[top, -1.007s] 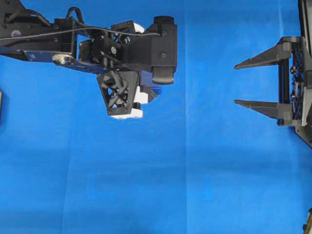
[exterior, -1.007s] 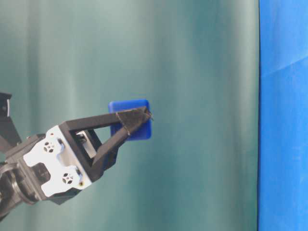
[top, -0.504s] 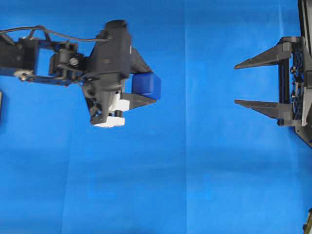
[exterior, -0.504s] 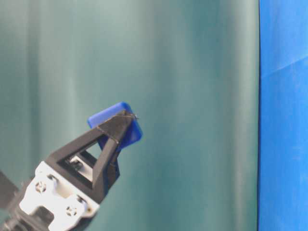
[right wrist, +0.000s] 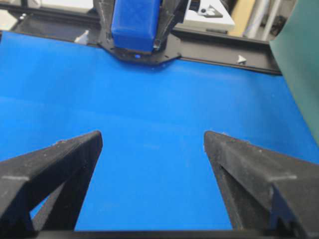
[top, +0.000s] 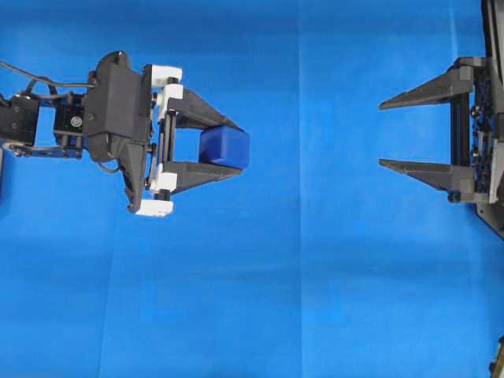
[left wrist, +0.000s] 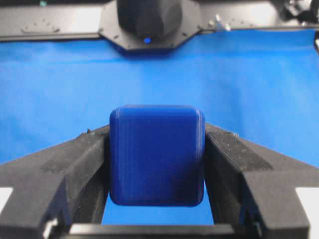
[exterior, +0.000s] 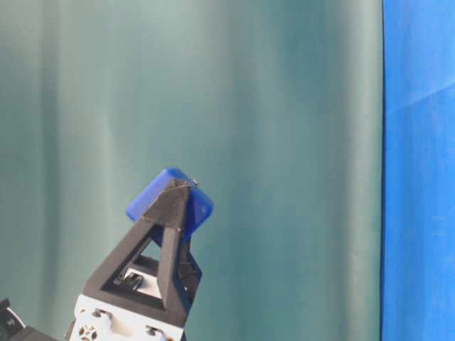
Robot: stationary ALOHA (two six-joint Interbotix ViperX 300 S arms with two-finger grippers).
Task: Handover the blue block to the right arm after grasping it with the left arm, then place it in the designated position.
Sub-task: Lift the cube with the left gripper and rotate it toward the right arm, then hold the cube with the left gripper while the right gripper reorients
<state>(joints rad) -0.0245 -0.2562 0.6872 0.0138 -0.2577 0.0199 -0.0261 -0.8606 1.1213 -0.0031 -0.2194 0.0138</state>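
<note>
The blue block [top: 224, 147] is a small dark-blue cube, held above the blue cloth between the fingertips of my left gripper [top: 237, 147], which has white brackets and points right. In the left wrist view both black fingers press the sides of the blue block [left wrist: 157, 154]. Side on, the blue block [exterior: 144, 202] sits at the tip of the nearly level fingers [exterior: 174, 234]. My right gripper [top: 380, 135] stands open at the right edge, facing the block with a wide stretch of cloth between them. Its wrist view shows the blue block [right wrist: 134, 20] far ahead. The designated position cannot be made out.
Blue cloth [top: 299, 276] covers the table. A green curtain [exterior: 284, 142] hangs behind the left gripper in the table-level view. A black frame [right wrist: 224, 47] runs along the table's far side. A dark object [top: 1, 169] shows at the left edge.
The left wrist has turned, so its gripper now points right, toward the right gripper, with the block still in it. The right gripper has not moved.
</note>
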